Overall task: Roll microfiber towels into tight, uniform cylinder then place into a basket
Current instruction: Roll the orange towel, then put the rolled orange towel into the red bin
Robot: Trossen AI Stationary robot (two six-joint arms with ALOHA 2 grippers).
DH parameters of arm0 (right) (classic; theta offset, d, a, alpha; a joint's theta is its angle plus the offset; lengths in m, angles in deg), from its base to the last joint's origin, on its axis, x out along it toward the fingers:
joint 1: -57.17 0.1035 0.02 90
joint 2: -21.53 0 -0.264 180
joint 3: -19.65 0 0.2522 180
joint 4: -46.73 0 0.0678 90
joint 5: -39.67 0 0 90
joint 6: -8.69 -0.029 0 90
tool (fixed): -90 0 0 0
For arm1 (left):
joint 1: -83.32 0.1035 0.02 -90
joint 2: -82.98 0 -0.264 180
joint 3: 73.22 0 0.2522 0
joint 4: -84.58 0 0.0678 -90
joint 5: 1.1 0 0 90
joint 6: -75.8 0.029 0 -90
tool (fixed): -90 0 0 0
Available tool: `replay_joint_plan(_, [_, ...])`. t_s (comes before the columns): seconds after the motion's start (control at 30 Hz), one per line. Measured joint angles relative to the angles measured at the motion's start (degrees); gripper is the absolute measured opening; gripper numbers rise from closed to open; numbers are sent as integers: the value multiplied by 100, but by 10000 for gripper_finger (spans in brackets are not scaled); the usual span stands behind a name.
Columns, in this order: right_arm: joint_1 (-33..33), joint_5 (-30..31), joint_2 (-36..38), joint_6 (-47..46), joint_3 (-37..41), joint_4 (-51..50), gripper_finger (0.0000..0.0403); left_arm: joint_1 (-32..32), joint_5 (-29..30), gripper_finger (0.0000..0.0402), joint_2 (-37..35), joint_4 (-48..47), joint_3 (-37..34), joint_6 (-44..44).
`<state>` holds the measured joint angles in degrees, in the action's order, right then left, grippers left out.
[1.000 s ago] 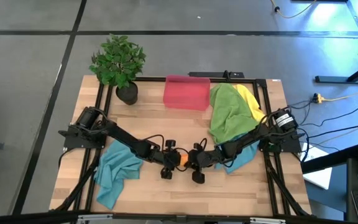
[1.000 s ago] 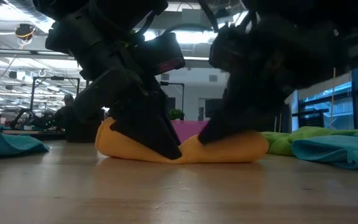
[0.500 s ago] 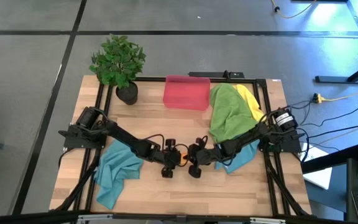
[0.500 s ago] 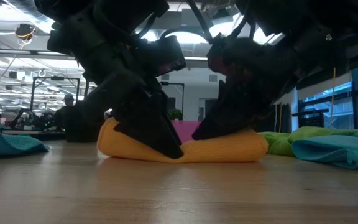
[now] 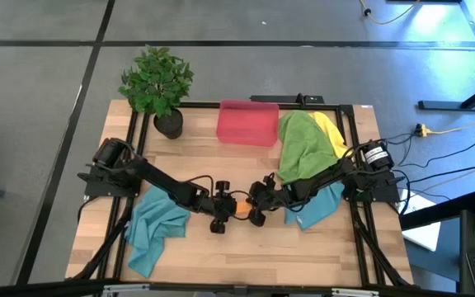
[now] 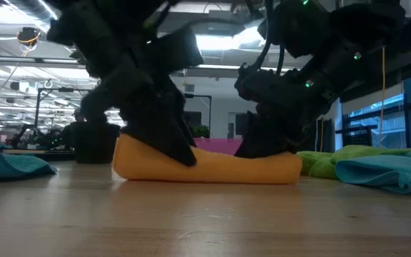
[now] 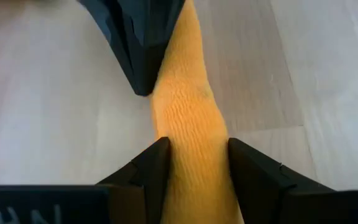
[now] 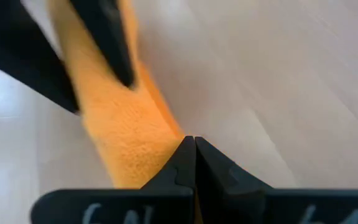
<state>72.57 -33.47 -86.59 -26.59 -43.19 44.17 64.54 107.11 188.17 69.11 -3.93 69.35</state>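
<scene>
rolled orange towel (image 6: pixel 209 164) flat on the wooden table (image 5: pixel 246 252), near the front middle, lengthwise between the two arms. left gripper (image 7: pixel 193 163) clamped around one end of the roll, a finger (image 7: pixel 146 167) pressed against each side, cloth bulging up between them; jaws parted just as far as the roll is thick. right gripper (image 8: pixel 194 158) at the other end, fingers pressed flat together with no gap, the edge of the orange cloth pinched between them. in the overhead view, both grippers meeting over the orange patch (image 5: pixel 242 209). teal towel (image 5: pixel 155 227) crumpled under the left arm, another teal towel (image 5: pixel 316 208) under the right arm, green towel (image 5: pixel 302 153) draped over a yellow towel (image 5: pixel 334 136) at the right rear. red-pink basket (image 5: pixel 247 122) at the rear middle, well apart from the roll, beside a potted plant (image 5: pixel 157 82).
</scene>
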Motion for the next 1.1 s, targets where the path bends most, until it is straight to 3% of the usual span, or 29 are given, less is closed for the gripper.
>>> replay_joint_plan(0.27, [-36, -67, -4, 1, 6, -31, 3, -264, 444, 151, -112, -187, 8, 57])
replay_joint_plan(0.5, [-36, -87, -9, -25, 10, -39, 3, -458, 1221, 151, -123, -212, 29, 358])
replay_joint_plan(0.83, [-28, -90, -11, -27, 12, -37, 3, -571, 1508, 151, -134, -1057, 761, 556])
replay_joint_plan(1.1, [-25, -92, -15, -27, 12, -33, 3, -782, 1378, 156, -143, -2077, 817, 174])
